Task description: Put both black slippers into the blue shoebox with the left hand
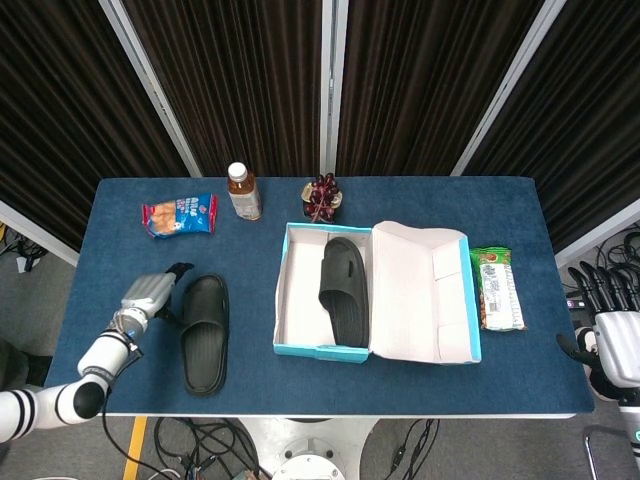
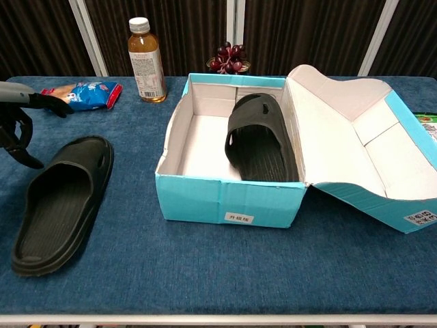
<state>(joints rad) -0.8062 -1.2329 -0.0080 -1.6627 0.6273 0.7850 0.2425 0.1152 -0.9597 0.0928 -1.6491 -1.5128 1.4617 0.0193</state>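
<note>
Slipper on table (image 1: 204, 332): black, flat on the blue table (image 1: 120, 270), left of the shoebox; long axis runs near-to-far, strap end toward the back.
Left hand (image 1: 148, 295): just left of that slipper's strap end, fingers (image 2: 20, 140) spread and curved, holding nothing; can't tell if it touches the slipper.
Snack bag (image 1: 180, 214): back left, beside a bottle (image 1: 242, 192).
Shoebox (image 1: 300, 348): blue, lid folded open to the right.
Slipper in box (image 1: 342, 288): black, along the box's right side, long axis near-to-far, strap end at the back, tilted up against the wall.
Right hand (image 1: 612, 325): off the table's right edge, fingers apart, empty.
</note>
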